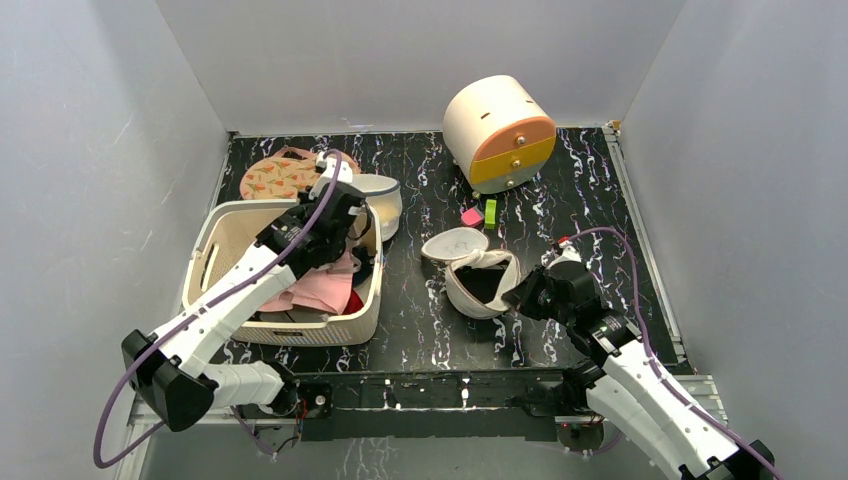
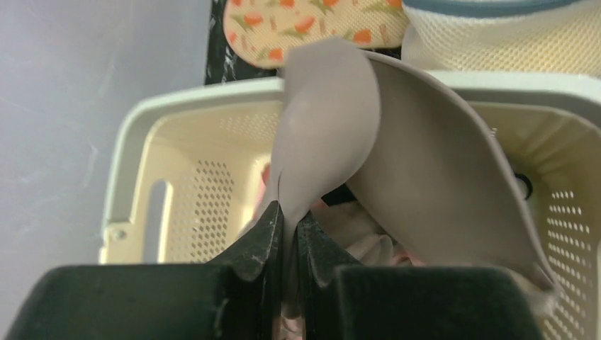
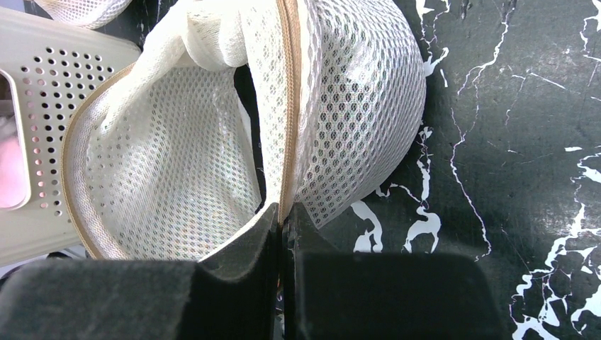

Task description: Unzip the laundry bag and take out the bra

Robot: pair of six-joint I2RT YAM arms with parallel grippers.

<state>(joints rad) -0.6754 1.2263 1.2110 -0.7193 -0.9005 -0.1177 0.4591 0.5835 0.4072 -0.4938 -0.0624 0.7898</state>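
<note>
- Your left arm [image 1: 215, 310], lower left of the top view: white link shells, black joint housings, and a large black block at the elbow.
- Your right arm [image 1: 640, 378], lower right of that view: the same white shells and black joints.
- A purple cable [image 1: 97, 440] loops along each arm, hanging slack beside the links.
- Left gripper [image 2: 287, 230] and right gripper [image 3: 282, 219], at the bottom edge of your wrist views: matte black, wedge-tipped fingers, their edges scuffed pale.
</note>
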